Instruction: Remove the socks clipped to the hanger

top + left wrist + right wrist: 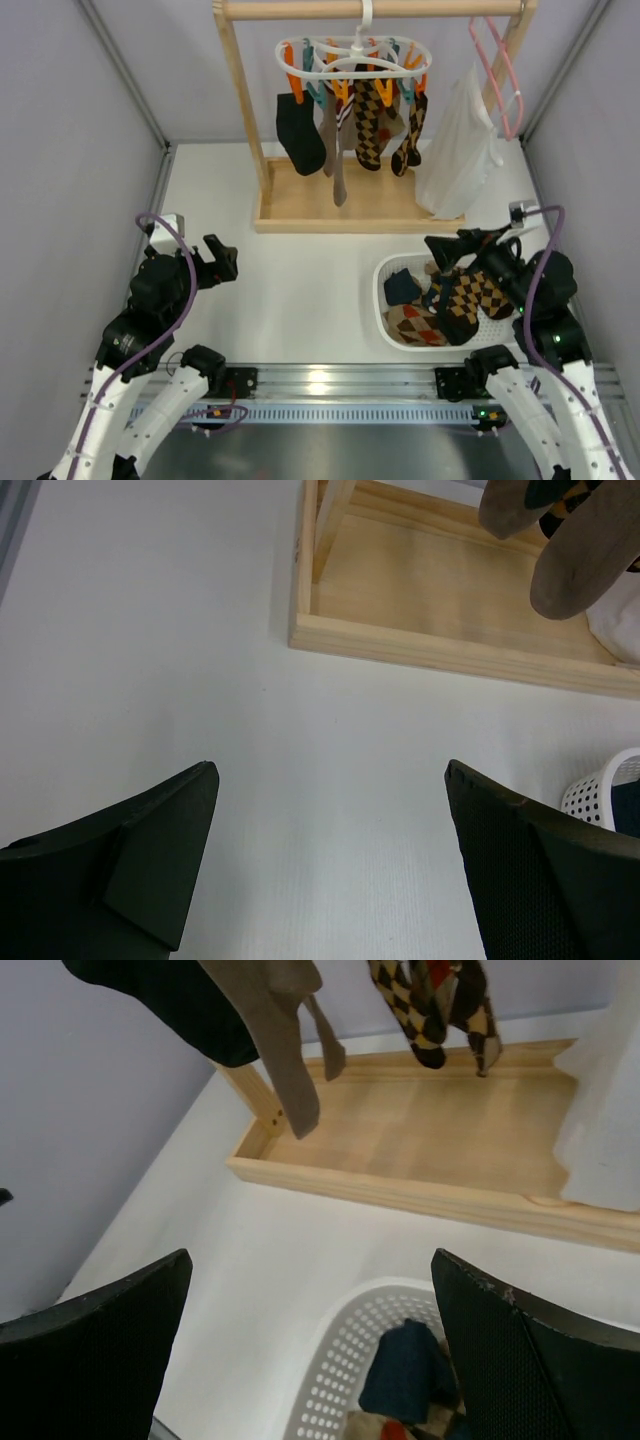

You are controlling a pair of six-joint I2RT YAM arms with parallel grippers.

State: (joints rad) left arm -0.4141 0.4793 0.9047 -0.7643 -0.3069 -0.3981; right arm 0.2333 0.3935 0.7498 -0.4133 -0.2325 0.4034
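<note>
Overhead, the hanger hangs by its hook from the top rail of the wooden rack, and the socks dangle from its clips: a black one at the left, plain brown in the middle, diamond-patterned to the right. Both pairs of my jaws stand spread wide and hold nothing. The left jaws hover well above the bare worktop; the right jaws hang over the far rim of the white basket, where several socks already lie.

The step in hand, as I judge it, is a reach up and forward to the next clipped sock. It is best gripped on the fabric a little below its clip and drawn straight down, slowly, until the clip lets go. The hanger is free on its hook (it will likely swing or tilt under a sideways tug), so the idle arm might steady the ring.

Beside the rightmost socks hangs a white garment on a pink hanger; my right arm should keep wide of it. The rack's left upright and base tray bound the approach.
</note>
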